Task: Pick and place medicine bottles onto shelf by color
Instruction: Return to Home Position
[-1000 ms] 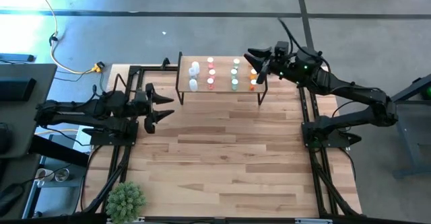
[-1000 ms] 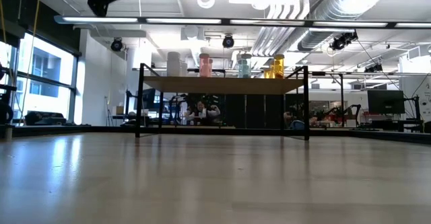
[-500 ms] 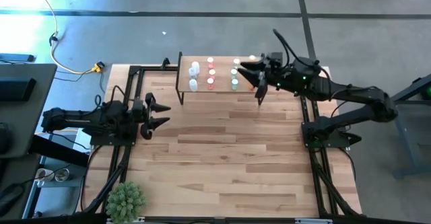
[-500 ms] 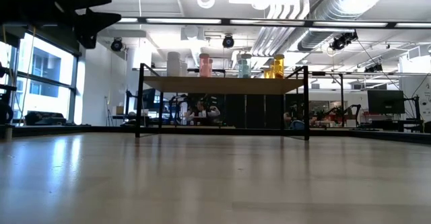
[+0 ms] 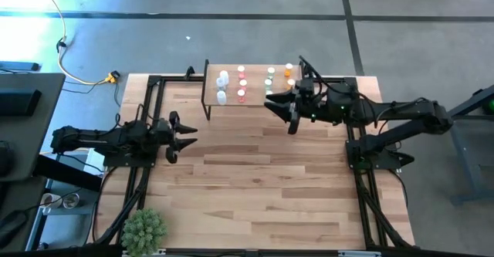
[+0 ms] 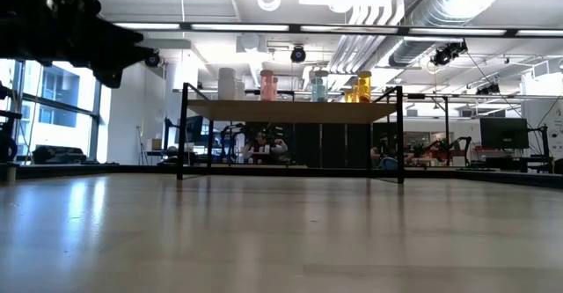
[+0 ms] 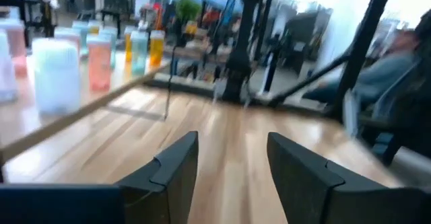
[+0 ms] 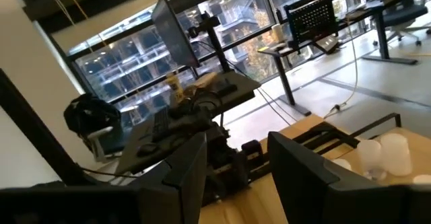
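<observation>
Medicine bottles on shelf, right jaws beside

Spiky green plant sits on the wooden table's near-left corner. Yellow cable snakes across the grey floor past the far-left edge. Dark monitor way back in the room, right side.

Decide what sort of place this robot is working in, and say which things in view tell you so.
Probably an open-plan robotics lab or workshop: exposed ceiling ducts, a desk monitor beyond the table, and tall windows.
</observation>
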Robot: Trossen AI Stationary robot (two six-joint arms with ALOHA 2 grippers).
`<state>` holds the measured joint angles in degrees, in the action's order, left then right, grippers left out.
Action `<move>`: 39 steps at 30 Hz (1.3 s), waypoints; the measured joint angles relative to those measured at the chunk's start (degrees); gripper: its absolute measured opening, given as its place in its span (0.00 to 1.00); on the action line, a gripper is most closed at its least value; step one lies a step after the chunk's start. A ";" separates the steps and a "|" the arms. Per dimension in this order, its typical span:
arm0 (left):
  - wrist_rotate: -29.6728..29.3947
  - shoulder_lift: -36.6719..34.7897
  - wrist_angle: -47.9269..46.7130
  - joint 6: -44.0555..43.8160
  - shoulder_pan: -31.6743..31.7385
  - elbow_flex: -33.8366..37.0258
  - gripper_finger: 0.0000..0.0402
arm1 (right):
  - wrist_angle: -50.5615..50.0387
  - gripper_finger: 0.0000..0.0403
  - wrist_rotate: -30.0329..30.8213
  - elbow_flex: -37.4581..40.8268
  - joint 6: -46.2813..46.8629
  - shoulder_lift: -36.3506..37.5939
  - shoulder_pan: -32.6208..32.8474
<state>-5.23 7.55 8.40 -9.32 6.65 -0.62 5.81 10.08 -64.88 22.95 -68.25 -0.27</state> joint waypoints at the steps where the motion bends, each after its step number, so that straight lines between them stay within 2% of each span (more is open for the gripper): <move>1: -0.45 0.03 -1.43 0.82 0.12 0.00 0.41 | 0.04 0.37 0.84 0.00 -0.30 0.03 0.64; 5: -0.81 0.04 -4.74 2.00 1.33 0.00 0.37 | -0.03 0.37 3.12 0.00 -1.41 0.54 2.88; 11: 4.45 0.04 -5.15 1.90 2.89 0.00 0.31 | -4.26 0.37 3.26 0.00 -2.24 3.29 4.15; 16: 5.63 0.04 -5.13 0.55 2.88 0.00 0.29 | -11.93 0.37 3.39 0.00 -3.68 8.38 4.26; 21: 4.99 0.04 -5.07 0.51 2.87 0.00 0.28 | -19.10 0.37 3.83 0.00 -8.97 13.86 4.52; 29: 4.49 0.04 -5.13 0.50 2.87 -0.02 0.28 | -35.17 0.37 4.17 0.04 -14.25 22.61 4.52; 35: 4.52 0.04 -5.13 0.50 2.87 -0.02 0.28 | -47.96 0.37 9.61 0.13 -14.13 26.69 4.52; 39: 4.52 0.04 -5.13 0.50 2.87 -0.03 0.28 | -45.79 0.37 10.59 6.89 -14.50 30.64 4.52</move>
<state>-0.71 7.60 3.27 -8.82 9.52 -0.66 -39.98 20.67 -58.00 8.45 -37.61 4.25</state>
